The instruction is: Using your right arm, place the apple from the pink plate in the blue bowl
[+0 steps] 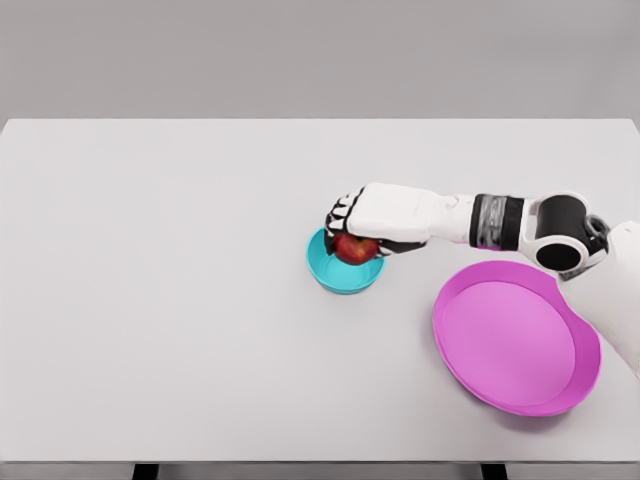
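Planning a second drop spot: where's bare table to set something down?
The table is bare across its whole left half, left of the blue bowl, and along the far strip behind the arm. A narrower gap lies between the bowl and the pink plate. It is crowded at the bowl, where the right hand grips the apple.

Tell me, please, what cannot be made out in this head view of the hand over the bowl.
- Whether the apple touches the bottom of the blue bowl: the right hand and the bowl's rim hide its underside.
- The top of the apple: covered by the hand's palm.
- The bowl's far rim: hidden behind hand and apple.
- The right arm past the shoulder: cut off by the right edge.
- The left arm: not in view.
- The pink plate shows all but a part of its far right rim, which the right arm covers.
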You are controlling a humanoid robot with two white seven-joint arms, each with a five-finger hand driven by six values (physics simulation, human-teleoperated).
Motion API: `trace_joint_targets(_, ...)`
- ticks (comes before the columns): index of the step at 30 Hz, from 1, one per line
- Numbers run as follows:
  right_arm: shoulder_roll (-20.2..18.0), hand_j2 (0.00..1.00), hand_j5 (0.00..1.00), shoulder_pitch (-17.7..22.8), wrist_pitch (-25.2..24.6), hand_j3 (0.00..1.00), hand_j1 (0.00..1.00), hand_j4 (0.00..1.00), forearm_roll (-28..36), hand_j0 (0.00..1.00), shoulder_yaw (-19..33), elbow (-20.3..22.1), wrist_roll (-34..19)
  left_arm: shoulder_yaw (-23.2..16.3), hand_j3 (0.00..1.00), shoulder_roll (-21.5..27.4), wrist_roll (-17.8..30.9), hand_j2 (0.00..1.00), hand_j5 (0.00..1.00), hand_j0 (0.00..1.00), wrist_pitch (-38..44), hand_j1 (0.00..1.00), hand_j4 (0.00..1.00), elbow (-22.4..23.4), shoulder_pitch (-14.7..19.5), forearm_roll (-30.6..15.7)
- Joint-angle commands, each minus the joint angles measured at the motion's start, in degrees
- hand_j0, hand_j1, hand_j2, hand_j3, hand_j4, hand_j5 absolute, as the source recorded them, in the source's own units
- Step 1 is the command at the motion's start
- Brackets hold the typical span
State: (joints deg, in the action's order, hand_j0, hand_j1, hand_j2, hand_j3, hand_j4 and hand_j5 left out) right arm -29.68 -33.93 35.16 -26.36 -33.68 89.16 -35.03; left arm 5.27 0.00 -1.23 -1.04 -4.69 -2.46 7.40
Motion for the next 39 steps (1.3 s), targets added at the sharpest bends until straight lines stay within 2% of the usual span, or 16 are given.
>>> trace_joint_targets(1, 0.67, 0.42, 0.42, 0.0, -0.16, 0.42, 0.42, 0.42, 0.25, 0.42, -1.12, -0.74, 0.03, 0.0, 1.0, 0.0, 0.0, 1.0, 1.0, 1.0, -0.02, 1.0, 1.0, 0.03, 0.0, -0.02)
trace_joint_targets(14, 1.99, 0.45, 0.45, -1.76, -0.16, 0.45, 0.45, 0.45, -0.45, 0.45, -2.27, -3.73, 0.03, 0.0, 1.0, 0.0, 0.0, 1.0, 1.0, 1.0, -0.02, 1.0, 1.0, -0.05, 0.0, 0.07)
trace_joint_targets(15, 2.08, 0.48, 0.48, -2.11, -0.16, 0.48, 0.48, 0.48, -0.45, 0.48, -2.27, -4.43, 0.03, 0.0, 1.0, 0.0, 0.0, 1.0, 1.0, 1.0, 0.07, 1.0, 1.0, -0.05, 0.0, 0.07)
trace_joint_targets(16, 2.08, 0.52, 0.52, -2.11, -0.16, 0.52, 0.52, 0.52, -0.45, 0.52, -2.27, -4.87, 0.03, 0.0, 1.0, 0.0, 0.0, 1.0, 1.0, 1.0, -0.02, 1.0, 1.0, -0.05, 0.0, -0.02)
trace_joint_targets(17, 2.08, 0.91, 0.91, -2.11, -0.16, 0.91, 0.91, 0.91, -0.45, 0.91, -2.27, -4.96, 0.03, 0.0, 1.0, 0.0, 0.0, 1.0, 1.0, 1.0, -0.02, 1.0, 1.0, -0.05, 0.0, -0.02)
trace_joint_targets(18, 1.99, 1.0, 1.0, -2.11, -0.16, 1.0, 1.0, 1.0, -0.45, 1.0, -2.27, -4.35, 0.03, 0.0, 1.0, 0.0, 0.0, 1.0, 1.0, 1.0, -0.02, 1.0, 1.0, 0.03, 0.0, -0.02)
trace_joint_targets(27, 1.91, 1.0, 1.0, -2.11, -0.16, 1.0, 1.0, 1.0, -0.45, 1.0, -2.27, -3.91, 0.03, 0.0, 1.0, 0.0, 0.0, 1.0, 1.0, 1.0, -0.02, 1.0, 1.0, -0.05, 0.0, -0.02)
trace_joint_targets(30, 1.2, 1.0, 1.0, -2.37, -0.16, 1.0, 1.0, 1.0, -0.01, 1.0, -1.48, -0.57, 0.03, 0.0, 1.0, 0.0, 0.0, 1.0, 1.0, 1.0, -0.02, 1.0, 1.0, -0.05, 0.0, 0.07)
trace_joint_targets(34, -3.72, 1.0, 1.0, -1.23, -0.16, 1.0, 1.0, 1.0, 0.43, 1.0, 5.64, 5.41, 0.03, 0.0, 1.0, 0.0, 0.0, 1.0, 1.0, 1.0, -0.02, 1.0, 1.0, -0.05, 0.0, 0.07)
trace_joint_targets(36, -5.65, 1.0, 1.0, 0.87, -0.16, 1.0, 1.0, 1.0, 0.52, 1.0, 8.98, 5.85, 0.03, 0.0, 1.0, 0.0, 0.0, 1.0, 1.0, 1.0, -0.02, 1.0, 1.0, -0.05, 0.0, -0.02)
trace_joint_targets(39, -8.64, 1.0, 1.0, 6.41, -0.16, 1.0, 1.0, 1.0, 1.04, 1.0, 17.5, 6.03, 0.03, 0.0, 1.0, 0.0, 0.0, 1.0, 1.0, 1.0, -0.02, 1.0, 1.0, -0.05, 0.0, -0.02)
